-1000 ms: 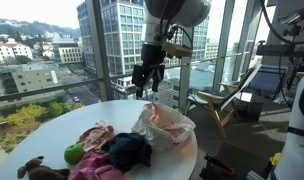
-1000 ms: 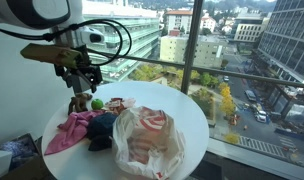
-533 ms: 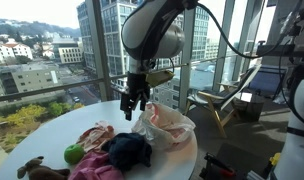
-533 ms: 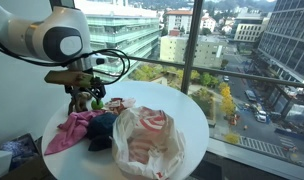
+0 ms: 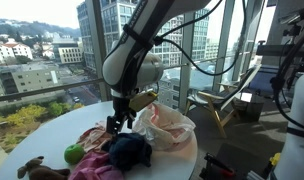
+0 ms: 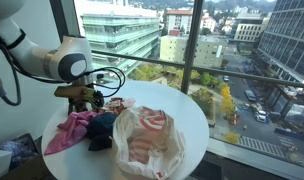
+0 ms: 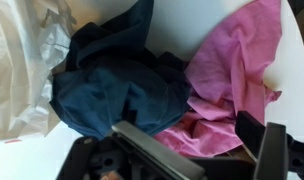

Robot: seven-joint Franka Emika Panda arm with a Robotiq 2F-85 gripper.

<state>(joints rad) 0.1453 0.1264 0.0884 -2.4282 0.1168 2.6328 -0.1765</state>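
My gripper point(image 5: 115, 124) hangs low over a pile of clothes on a round white table point(image 5: 52, 125). In the wrist view its two fingers point(image 7: 197, 145) are spread open with nothing between them, just above a pink cloth point(image 7: 227, 80). A dark blue garment point(image 7: 117, 85) lies beside the pink one. In the exterior views the dark blue garment point(image 5: 128, 150) point(image 6: 100, 130) lies in the middle of the pile, with the pink cloth point(image 6: 67, 130) next to it. A white plastic bag point(image 5: 164, 125) point(image 6: 147, 138) with reddish contents lies beside them.
A green apple point(image 5: 73, 153) and a brown soft toy point(image 5: 37, 170) lie at the table's edge. A patterned light cloth point(image 5: 92, 135) lies behind the pile. Glass windows point(image 5: 52, 50) surround the table. A chair point(image 5: 227, 100) stands beyond it.
The arm has come down from well above the table towards the pile of clothes. The gripper now hangs just over the pink and blue garments. The clothes have not moved.
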